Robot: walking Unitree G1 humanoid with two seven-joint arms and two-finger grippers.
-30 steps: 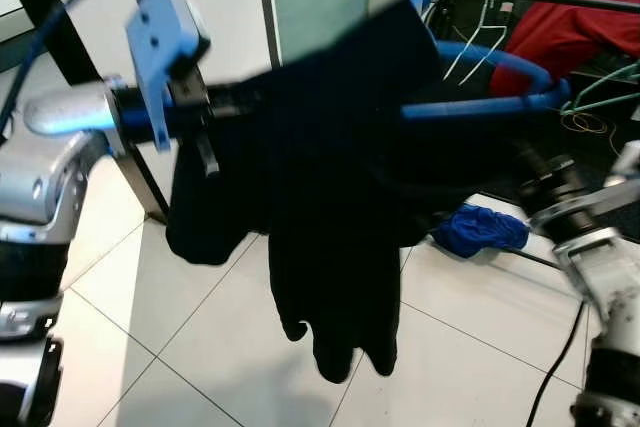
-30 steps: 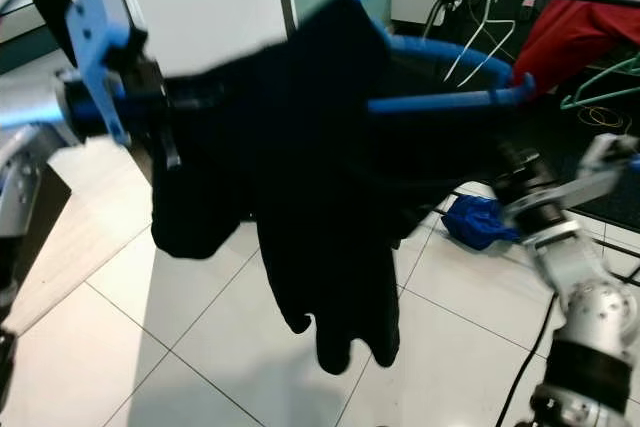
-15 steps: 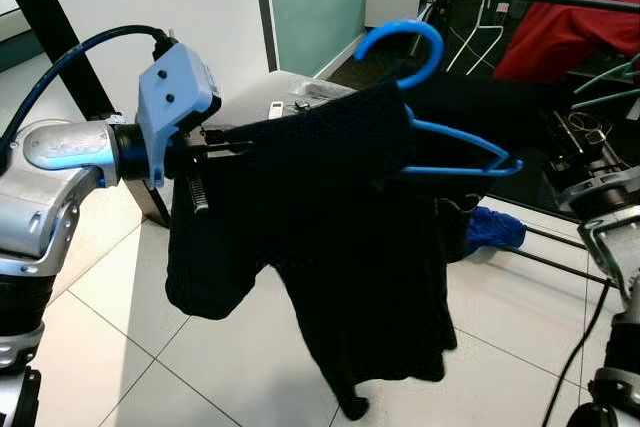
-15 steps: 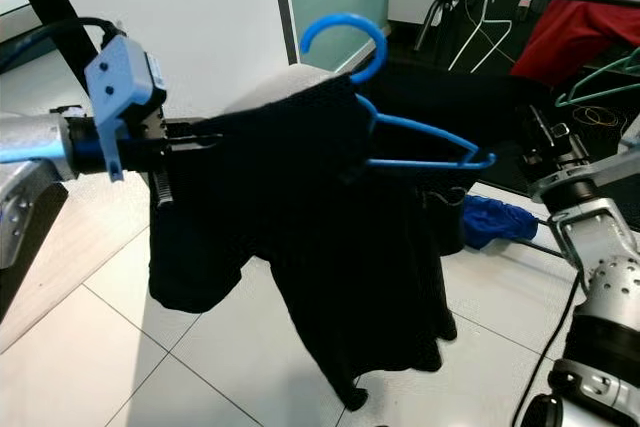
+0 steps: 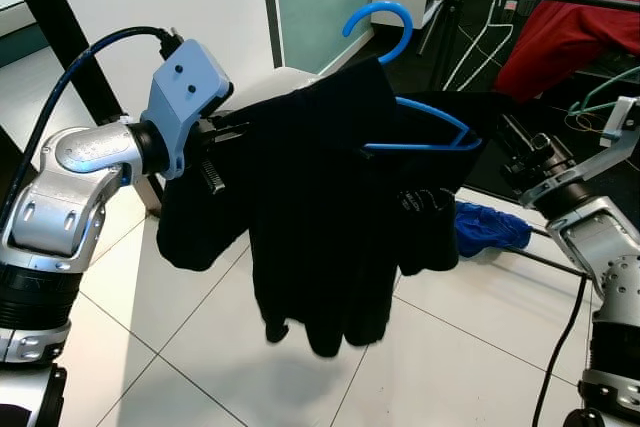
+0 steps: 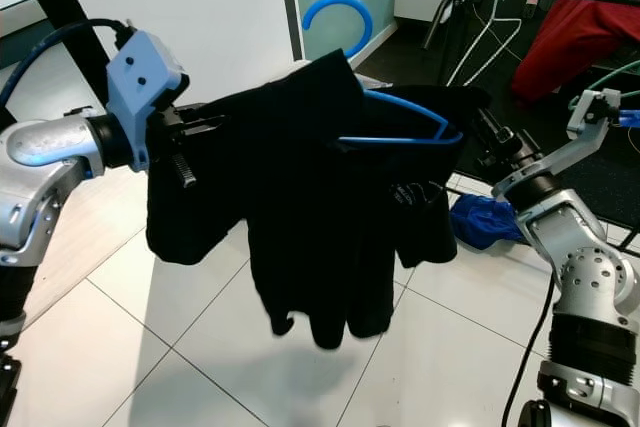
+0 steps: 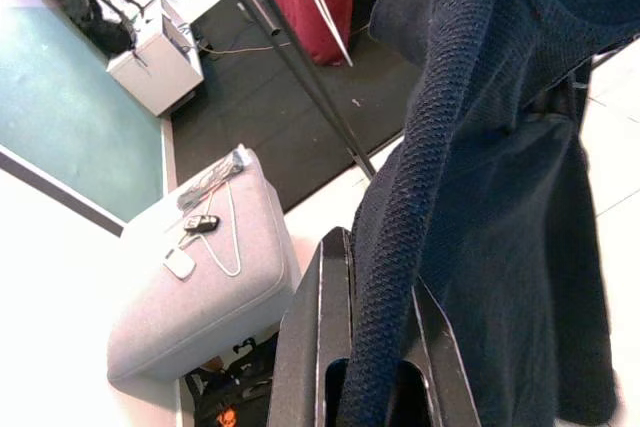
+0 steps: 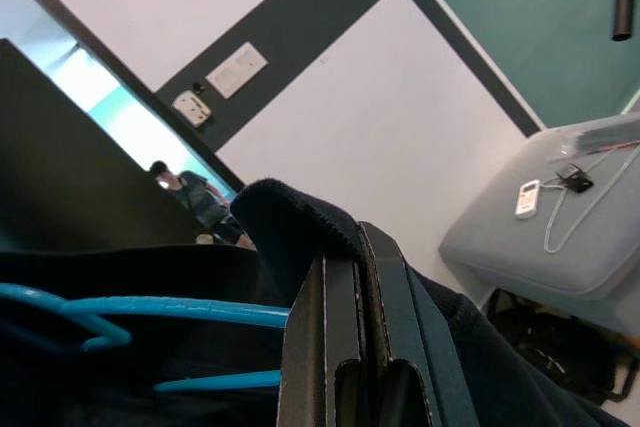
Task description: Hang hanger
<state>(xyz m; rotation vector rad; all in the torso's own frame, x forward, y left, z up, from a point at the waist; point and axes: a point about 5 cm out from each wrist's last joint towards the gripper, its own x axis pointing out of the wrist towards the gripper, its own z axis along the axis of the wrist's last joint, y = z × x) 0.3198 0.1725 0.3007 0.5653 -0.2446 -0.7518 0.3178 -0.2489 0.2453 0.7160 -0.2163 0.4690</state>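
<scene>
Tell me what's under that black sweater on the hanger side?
The black sweater drapes over a blue hanger: its hook and right shoulder bar show; the left half is covered. The left pincer and right pincer each clamp cloth.

Bright, even indoor light fills the room. The white floor tiles (image 5: pixel 200 347) shine with a soft sheen, and a faint shadow lies under the dark sweater (image 5: pixel 320 197), whose knit is sharp up close in the left wrist view. Both eye views are crisp, without motion blur. A lit doorway (image 8: pixel 120 127) glares pale.
</scene>
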